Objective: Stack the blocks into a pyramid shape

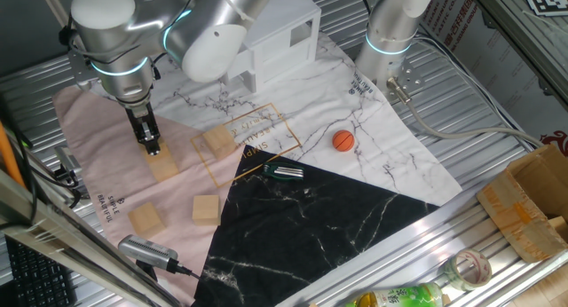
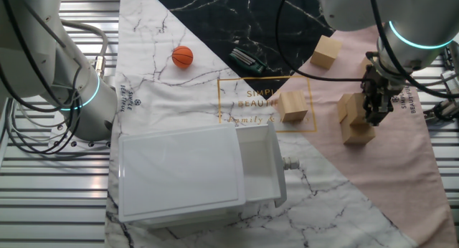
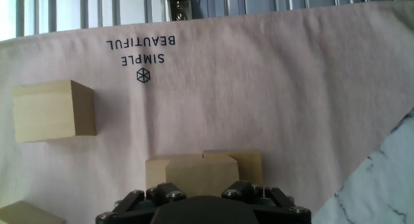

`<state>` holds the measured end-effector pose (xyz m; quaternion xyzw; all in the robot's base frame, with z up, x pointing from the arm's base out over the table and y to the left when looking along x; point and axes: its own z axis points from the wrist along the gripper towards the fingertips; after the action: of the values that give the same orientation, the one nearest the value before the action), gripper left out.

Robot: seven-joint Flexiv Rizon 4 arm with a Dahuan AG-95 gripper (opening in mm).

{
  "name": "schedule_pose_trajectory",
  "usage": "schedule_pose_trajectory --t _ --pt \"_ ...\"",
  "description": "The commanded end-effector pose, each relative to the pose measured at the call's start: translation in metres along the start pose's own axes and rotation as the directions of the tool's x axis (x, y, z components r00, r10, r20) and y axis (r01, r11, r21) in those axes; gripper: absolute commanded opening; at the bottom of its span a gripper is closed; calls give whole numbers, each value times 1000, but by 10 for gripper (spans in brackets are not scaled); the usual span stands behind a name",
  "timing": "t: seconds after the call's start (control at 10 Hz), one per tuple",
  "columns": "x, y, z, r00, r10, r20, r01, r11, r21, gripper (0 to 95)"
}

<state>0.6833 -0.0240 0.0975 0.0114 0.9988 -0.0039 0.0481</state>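
While the arm hangs over the pink part of the cloth (image 1: pixel 98 138), its fingers (image 1: pixel 152 148) point straight down. They sit right on a little heap of blocks (image 1: pixel 163 168). It looks like the fingers are clamped on the top block (image 2: pixel 348 108) of the heap, but I cannot tell for sure. In the hand view the heap shows two blocks side by side with one in front.

Another block (image 1: pixel 216 140) lies near the gold writing. Two more blocks (image 1: pixel 146 219) sit apart on the pink cloth, closer to the worktop's edge. An orange ball (image 1: pixel 343 141) rests on the white cloth. A white drawer unit stands behind.
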Motion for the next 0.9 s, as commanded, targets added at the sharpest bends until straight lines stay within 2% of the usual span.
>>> schedule_pose_trajectory --t 0.1,0.2,0.5,0.6,0.9 --pt "0 0 1 1000 -19 3 19 1000 0 570" --pt "0 0 1 1000 -22 3 22 1000 3 760" --pt "0 0 1 1000 -30 4 30 1000 6 760" --pt "0 0 1 999 -32 1 32 999 8 950" --pt "2 -1 -1 999 -51 -2 51 998 20 950"
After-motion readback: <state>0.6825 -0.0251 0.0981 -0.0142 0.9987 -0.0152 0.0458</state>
